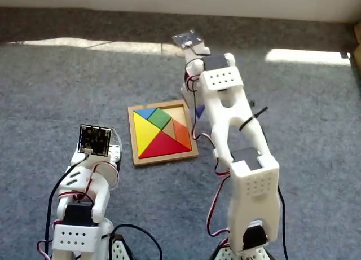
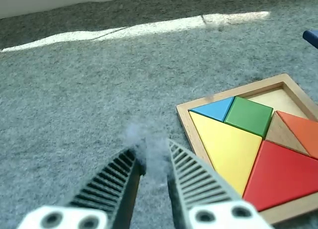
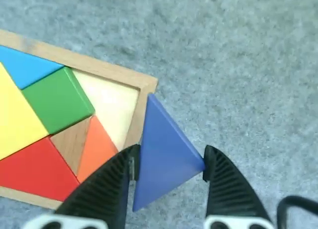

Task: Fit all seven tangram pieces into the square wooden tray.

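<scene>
- Holding the blue triangle (image 3: 161,139) between its fingers, the right gripper (image 3: 170,158) is clamped on the piece's long edge and the corner opposite it. It sits just outside a corner of the tray (image 3: 99,70), and one tip of the piece overlaps the wooden rim.
- In the high view the tray (image 1: 132,137) lies mid-frame on the grey carpet (image 1: 56,91). Six pieces are seated, and the bare slot (image 1: 179,112) is in its upper right corner.
- Risk: the triangle may come down on the rim and not into the slot (image 3: 112,97). The likely cause is the present overlap, and its edges do not look aligned with the opening.
- Risk: the piece may twist or slip out, since the fingers bear on an edge and a corner rather than parallel faces.
- Risk: a skewed descent may ride up on the green square (image 3: 57,97) or the orange triangle (image 3: 97,147), or push the tray across the carpet.
- The left gripper (image 2: 151,157) has its fingers a little apart with nothing between them. It is over carpet beside the tray, at the lower left of the high view (image 1: 114,140), so it is not placed to steady the tray.
- The right wrist view gives the grip and the rim overlap. In the high view the right arm (image 1: 228,110) stands in front of that contact, but both arms' positions relative to the tray are clear.
- The left wrist view shows the slot (image 2: 271,97) from the opposite side.
</scene>
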You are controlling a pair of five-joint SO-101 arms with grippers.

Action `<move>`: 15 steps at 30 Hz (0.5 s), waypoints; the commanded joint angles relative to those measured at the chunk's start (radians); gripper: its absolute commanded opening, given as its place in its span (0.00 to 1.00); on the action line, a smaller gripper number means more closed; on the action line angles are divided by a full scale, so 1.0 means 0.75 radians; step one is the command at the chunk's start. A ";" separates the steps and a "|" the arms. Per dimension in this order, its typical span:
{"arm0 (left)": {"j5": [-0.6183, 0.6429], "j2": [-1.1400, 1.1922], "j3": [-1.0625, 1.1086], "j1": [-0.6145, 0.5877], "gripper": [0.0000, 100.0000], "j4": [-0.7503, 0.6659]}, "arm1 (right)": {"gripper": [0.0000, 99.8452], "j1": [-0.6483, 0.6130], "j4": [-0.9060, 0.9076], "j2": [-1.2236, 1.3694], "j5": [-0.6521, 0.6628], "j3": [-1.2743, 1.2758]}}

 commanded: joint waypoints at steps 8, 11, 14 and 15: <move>-0.008 -0.011 0.038 -0.011 0.08 0.006 | 0.12 -0.075 0.255 -0.204 0.012 -0.097; -0.008 -0.011 0.038 -0.011 0.08 0.006 | 0.12 -0.116 0.269 -0.322 0.010 -0.040; -0.008 -0.011 0.038 -0.011 0.08 0.006 | 0.12 -0.181 0.251 -0.447 0.008 0.069; -0.008 -0.011 0.038 -0.011 0.08 0.006 | 0.12 -0.214 0.218 -0.482 0.008 0.116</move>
